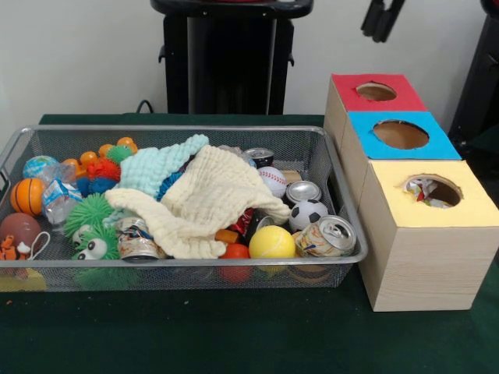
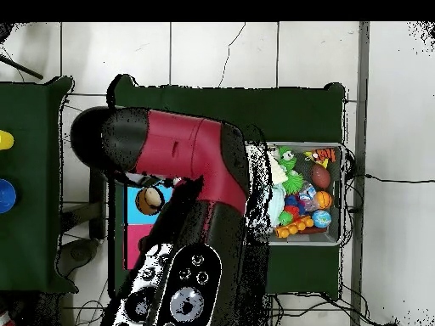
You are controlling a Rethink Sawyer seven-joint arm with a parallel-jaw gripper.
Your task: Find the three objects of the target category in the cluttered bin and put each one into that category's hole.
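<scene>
A wire mesh bin [image 1: 156,263] holds a cream cloth [image 1: 210,199] and a light blue cloth [image 1: 156,167] lying over mixed clutter. Around them lie drink cans [image 1: 331,234] [image 1: 302,191], a yellow ball [image 1: 271,243], a soccer ball [image 1: 308,214], a baseball [image 1: 273,181], a basketball [image 1: 27,195] and green spiky toys [image 1: 90,214]. Right of the bin stand three boxes, each with a hole on top: red [image 1: 347,97], blue [image 1: 362,140] and yellow [image 1: 421,226]. Crumpled material [image 1: 427,191] shows inside the yellow hole. My gripper [image 1: 382,17] hangs high above the red box, holding nothing I can see.
In the overhead view the red and black arm [image 2: 187,161] covers most of the boxes, leaving part of the blue box [image 2: 134,199] visible. The bin [image 2: 341,195] lies beside it on the green cloth table [image 1: 234,335].
</scene>
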